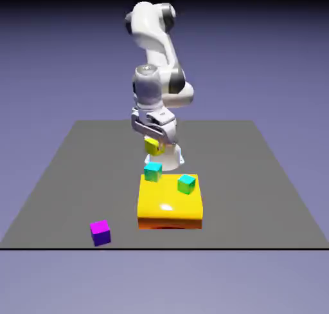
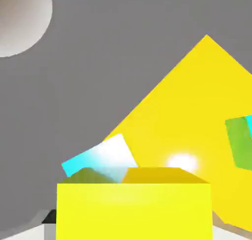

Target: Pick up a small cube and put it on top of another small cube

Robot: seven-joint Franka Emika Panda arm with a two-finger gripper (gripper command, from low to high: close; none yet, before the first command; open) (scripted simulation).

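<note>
Your gripper (image 1: 154,145) hangs in the air with the small yellow cube (image 1: 153,146) pinched between its fingers. In the hand view that cube (image 2: 134,204) fills the bottom middle and hides most of both fingers, so the exterior view gives you the better check on the grip.

The relation that matters: the nearer teal cube (image 1: 152,171) sits on the yellow slab (image 1: 171,206) at its far left corner in the exterior view, almost straight under the held cube, with clear air between them. In the hand view the teal cube (image 2: 101,160) peeks out at about 11 o'clock from the yellow cube's top edge, so it is not yet centred under your load. Judge a small shift toward it before lowering.

A second teal-green cube (image 1: 186,184) sits on the slab at about 4 o'clock from the first, apart from it. The magenta cube (image 1: 99,232) rests on the grey table (image 1: 270,197), well clear at about 8 o'clock from the slab.
</note>
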